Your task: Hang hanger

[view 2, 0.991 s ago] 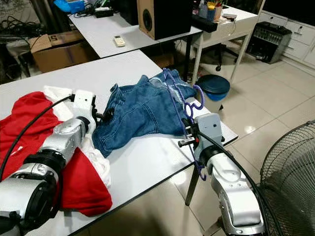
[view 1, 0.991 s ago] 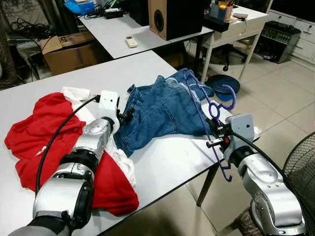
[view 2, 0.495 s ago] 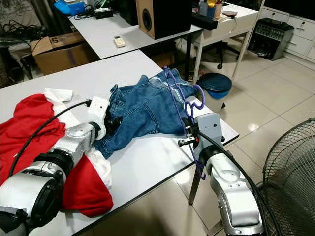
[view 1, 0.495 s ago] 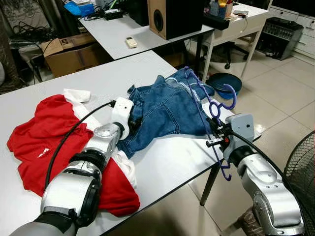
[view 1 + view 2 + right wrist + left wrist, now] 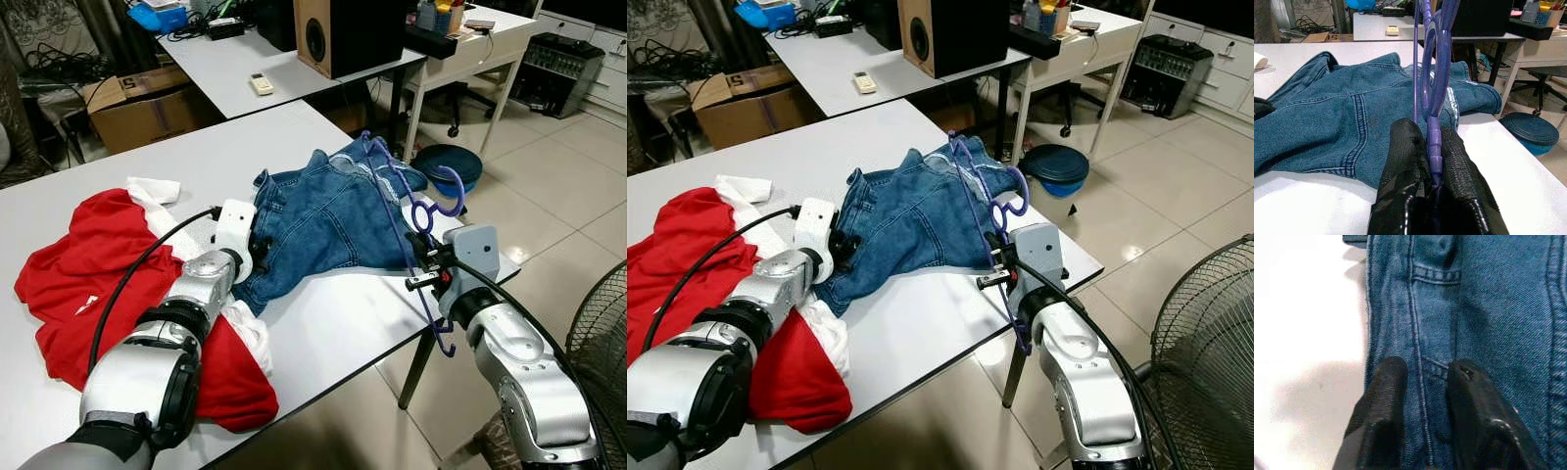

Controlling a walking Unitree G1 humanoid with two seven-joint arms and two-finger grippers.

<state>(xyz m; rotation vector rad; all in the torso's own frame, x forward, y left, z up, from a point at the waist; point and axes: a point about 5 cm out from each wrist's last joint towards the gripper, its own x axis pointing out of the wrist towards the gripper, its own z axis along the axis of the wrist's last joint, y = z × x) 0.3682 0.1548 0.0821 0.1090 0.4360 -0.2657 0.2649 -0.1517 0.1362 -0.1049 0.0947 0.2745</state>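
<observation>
The right gripper [image 5: 423,266] is positioned at the near right corner of the white table [image 5: 333,323]. Its two black fingers [image 5: 1400,196] are closed on the purple hanger [image 5: 416,220], with the hanger's stem clamped between them. The hanger stands nearly upright in the grip: one end curves down past the table edge below the gripper, and the hook end rises above it, toward the far side. The long upper bar of the hanger reaches back over the blue denim jeans [image 5: 328,220].

The left gripper [image 5: 263,245] rests on the table to the left of the right gripper, at the near left edge of the jeans. Its fingers [image 5: 1381,416] are slightly apart and lie on the denim beside a seam; no fabric is visibly pinched between them. The left arm lies over a red garment [image 5: 83,264] with white parts, which is spread across the left part of the table.

The jeans lie crumpled at the middle of the table, between the two grippers, and extend to the far right edge.

Beyond the table, a round blue lid or basin [image 5: 446,166] sits on the tiled floor. A metal fan grille [image 5: 1205,323] stands on the right. Farther back, a second table carries a wooden speaker [image 5: 323,34] and a small remote [image 5: 261,84]. A cardboard box [image 5: 142,98] stands on the floor at the far left.
</observation>
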